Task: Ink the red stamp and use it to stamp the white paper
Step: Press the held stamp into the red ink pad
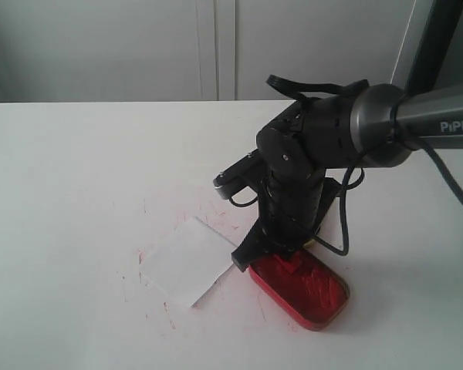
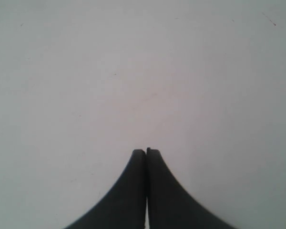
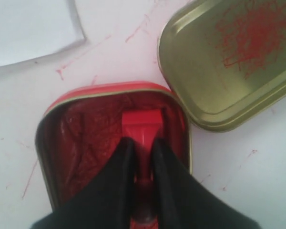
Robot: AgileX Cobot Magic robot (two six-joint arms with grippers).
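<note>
White desk (image 1: pixel 77 169) holds the white paper (image 1: pixel 187 260) near centre, the red ink tin (image 1: pixel 324 297) just to its right; left hand (image 2: pixel 146 151) pressed together above desk; right hand (image 3: pixel 142 143) clamped on the red stamp (image 3: pixel 142 123), set inside the tin

**One of Nearly Everything, Two End Effectors**

There is one red stamp (image 3: pixel 142 125) and one white paper (image 1: pixel 187 260), a single sheet. There is one red ink tin (image 3: pixel 109 88) and one gold lid (image 3: pixel 190 71), so two tin halves in all.

There are two end effectors, the left end effector (image 2: pixel 146 151) and the right end effector (image 3: pixel 142 141). Each has two black fingers (image 3: pixel 114 176), making four. The exterior view shows one robot arm (image 1: pixel 332 131).

One white surface (image 1: pixel 77 193) carries it all. The red ink streaks (image 1: pixel 143 254) on it are many, too faint and scattered to count. One scribbled red patch marks the lid's inside.
</note>
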